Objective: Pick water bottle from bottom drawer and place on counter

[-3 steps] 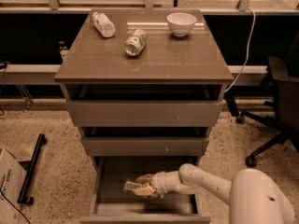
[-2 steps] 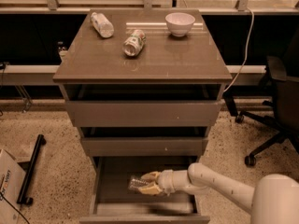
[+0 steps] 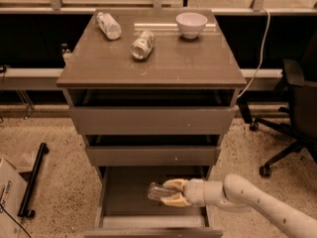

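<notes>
From my console, the biggest thing I see is the grey-brown three-drawer cabinet [image 3: 153, 120]. Its glossy square top slab, the counter [image 3: 168, 66], overhangs the sides a little. At the cabinet's foot the bottom drawer [image 3: 124, 195] stands pulled out, showing a flat bare floor.

The white robot arm [image 3: 262, 202] reaches into that drawer from the cabinet's right. To the cabinet's right stands a dark office chair [image 3: 297, 108]. To its left a black bar [image 3: 32, 180] lies on the speckled floor, and a cardboard box [image 3: 7, 200] carries print I cannot read.

The gripper [image 3: 167, 193] is inside the bottom drawer, right of the middle. Its cream fingers [image 3: 176, 184] are clamped above and below the water bottle [image 3: 155, 191]. This small clear ribbed plastic bottle lies sideways, its free end pointing left. The fingers cover its label band, and I can read no writing.

On the counter toward the back are a white bowl [image 3: 191, 24], a can with a pale green-and-white label [image 3: 142, 44] lying down, and a clear bottle with a white label [image 3: 108, 25].
</notes>
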You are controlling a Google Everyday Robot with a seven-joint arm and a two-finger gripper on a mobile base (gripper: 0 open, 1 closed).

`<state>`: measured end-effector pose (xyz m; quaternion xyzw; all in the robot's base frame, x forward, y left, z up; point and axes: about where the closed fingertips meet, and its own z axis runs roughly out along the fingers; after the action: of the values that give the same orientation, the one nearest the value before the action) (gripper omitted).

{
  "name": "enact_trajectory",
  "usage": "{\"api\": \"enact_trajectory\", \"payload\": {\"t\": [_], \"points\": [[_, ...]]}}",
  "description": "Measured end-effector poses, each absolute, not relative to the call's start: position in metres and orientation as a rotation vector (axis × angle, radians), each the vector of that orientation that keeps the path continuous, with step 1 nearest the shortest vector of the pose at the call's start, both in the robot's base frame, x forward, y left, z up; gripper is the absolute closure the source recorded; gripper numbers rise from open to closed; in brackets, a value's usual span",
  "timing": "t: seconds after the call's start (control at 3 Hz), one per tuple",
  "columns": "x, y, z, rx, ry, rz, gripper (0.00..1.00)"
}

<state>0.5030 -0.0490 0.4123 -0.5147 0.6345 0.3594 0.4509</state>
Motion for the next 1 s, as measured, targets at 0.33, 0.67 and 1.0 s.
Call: {"api": "enact_trajectory", "payload": {"t": [0.33, 0.67, 1.0], "points": [[0.486, -0.069, 0.46, -1.322, 1.465, 0.829, 1.0], [0.47, -0.084, 0.505, -1.378, 1.385, 0.747, 1.0], [0.457, -0.097, 0.549, -1.433, 1.311, 0.648, 1.0]]}}
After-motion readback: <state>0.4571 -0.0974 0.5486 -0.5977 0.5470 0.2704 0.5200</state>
